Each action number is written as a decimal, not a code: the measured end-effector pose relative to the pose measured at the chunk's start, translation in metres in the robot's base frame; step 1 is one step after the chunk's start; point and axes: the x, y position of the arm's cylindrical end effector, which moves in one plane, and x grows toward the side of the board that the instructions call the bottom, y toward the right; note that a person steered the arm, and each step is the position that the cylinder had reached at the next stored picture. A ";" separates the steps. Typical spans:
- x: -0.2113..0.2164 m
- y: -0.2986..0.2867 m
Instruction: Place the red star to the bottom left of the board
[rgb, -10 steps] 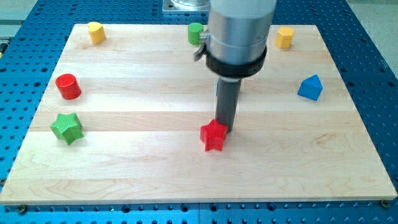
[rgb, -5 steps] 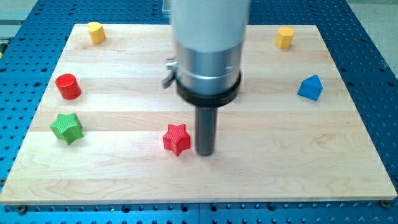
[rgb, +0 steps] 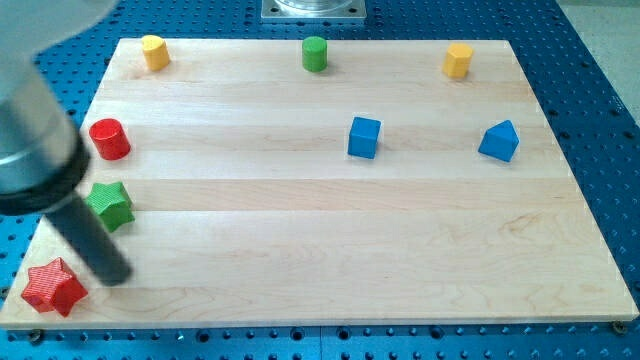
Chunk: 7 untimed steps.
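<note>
The red star (rgb: 53, 287) lies at the bottom left corner of the wooden board (rgb: 330, 250), close to its left and bottom edges. My tip (rgb: 113, 274) rests on the board just to the right of the red star, a small gap apart. The rod slants up to the view's left, where the arm's grey body fills the left edge. The green star (rgb: 110, 205) sits just above the tip, partly behind the rod.
A red cylinder (rgb: 109, 139) stands at the left edge above the green star. A yellow block (rgb: 154, 51), a green cylinder (rgb: 315, 53) and an orange block (rgb: 458, 59) line the top edge. A blue cube (rgb: 364, 137) and a blue wedge-like block (rgb: 499, 141) sit right of centre.
The red star slid from the board's middle to its bottom left corner. The arm swept left with it and now leans in from the left, uncovering the blue cube and green cylinder.
</note>
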 end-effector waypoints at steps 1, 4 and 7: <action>0.029 0.040; 0.038 -0.077; -0.042 -0.031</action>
